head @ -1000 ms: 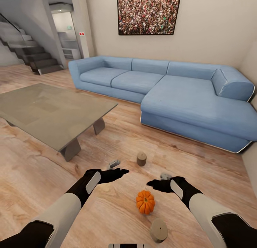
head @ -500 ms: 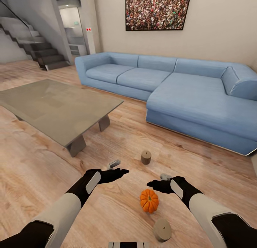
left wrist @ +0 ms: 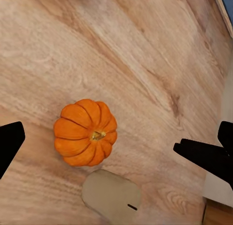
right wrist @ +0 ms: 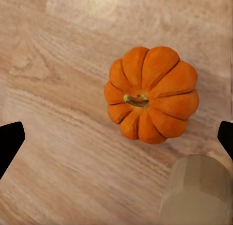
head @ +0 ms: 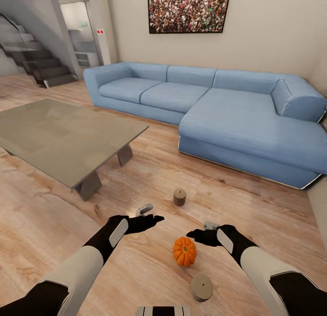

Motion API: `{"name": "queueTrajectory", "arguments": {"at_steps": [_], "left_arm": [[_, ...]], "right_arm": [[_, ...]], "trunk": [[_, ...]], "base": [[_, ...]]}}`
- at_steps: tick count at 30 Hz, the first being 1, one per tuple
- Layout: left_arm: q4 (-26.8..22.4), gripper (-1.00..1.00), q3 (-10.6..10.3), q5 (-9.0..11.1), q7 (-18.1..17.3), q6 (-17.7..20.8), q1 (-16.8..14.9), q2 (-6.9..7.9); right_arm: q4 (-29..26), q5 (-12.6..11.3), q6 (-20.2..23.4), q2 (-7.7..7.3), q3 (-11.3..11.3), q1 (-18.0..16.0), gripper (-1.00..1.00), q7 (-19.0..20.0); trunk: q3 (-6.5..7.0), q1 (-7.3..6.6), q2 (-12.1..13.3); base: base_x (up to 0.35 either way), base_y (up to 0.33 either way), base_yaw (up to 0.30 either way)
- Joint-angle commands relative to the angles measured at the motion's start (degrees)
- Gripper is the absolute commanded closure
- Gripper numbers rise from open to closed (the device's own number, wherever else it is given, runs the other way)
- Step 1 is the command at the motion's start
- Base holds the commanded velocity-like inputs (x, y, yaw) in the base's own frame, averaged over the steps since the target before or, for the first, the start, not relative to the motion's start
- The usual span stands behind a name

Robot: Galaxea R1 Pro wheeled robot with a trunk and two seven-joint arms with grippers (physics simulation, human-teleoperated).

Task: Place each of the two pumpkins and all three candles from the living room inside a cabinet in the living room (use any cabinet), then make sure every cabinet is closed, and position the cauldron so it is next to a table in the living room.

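Pumpkin (head: 184,251): one; candles: two (head: 180,197) (head: 201,287), on floor. Left gripper (head: 156,218), right gripper (head: 191,234): spread, empty.

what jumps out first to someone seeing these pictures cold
A bright orange pumpkin sits on the wood floor between the robot's two arms, a tan candle just nearer the robot and another candle farther off. Behind them a large blue sofa runs along the wall, with the low grey table at left.
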Motion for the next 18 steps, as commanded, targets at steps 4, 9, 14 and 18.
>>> {"name": "queueTrajectory", "arguments": {"at_steps": [4, 9, 14, 18], "left_arm": [[-0.03, -1.00, -0.10, 0.18, 0.00, 0.21, -0.02, 0.02], [-0.01, -1.00, -0.10, 0.18, 0.00, 0.21, -0.02, 0.02], [-0.03, -1.00, -0.10, 0.18, -0.03, 0.21, -0.02, 0.02], [-0.01, -1.00, -0.10, 0.18, -0.01, 0.21, -0.02, 0.02]], "right_arm": [[-0.07, -0.13, -0.16, -0.05, 0.42, -0.02, -1.00, 0.09], [-0.07, -0.05, -0.29, 0.02, 0.53, -0.02, -1.00, 0.09], [-0.07, 0.05, -0.45, 0.17, 0.80, -0.02, -1.00, 0.14], [-0.07, 0.11, -0.56, 0.20, 1.03, -0.02, -1.00, 0.23]], "trunk": [[-0.36, -0.01, -0.02], [-0.48, -0.01, -0.02], [-0.50, -0.01, -0.02], [-0.50, -0.01, -0.02]], "base": [[0.000, 0.000, -0.090], [0.000, 0.000, -0.024], [0.000, 0.000, -0.004], [0.000, 0.000, 0.000]]}}
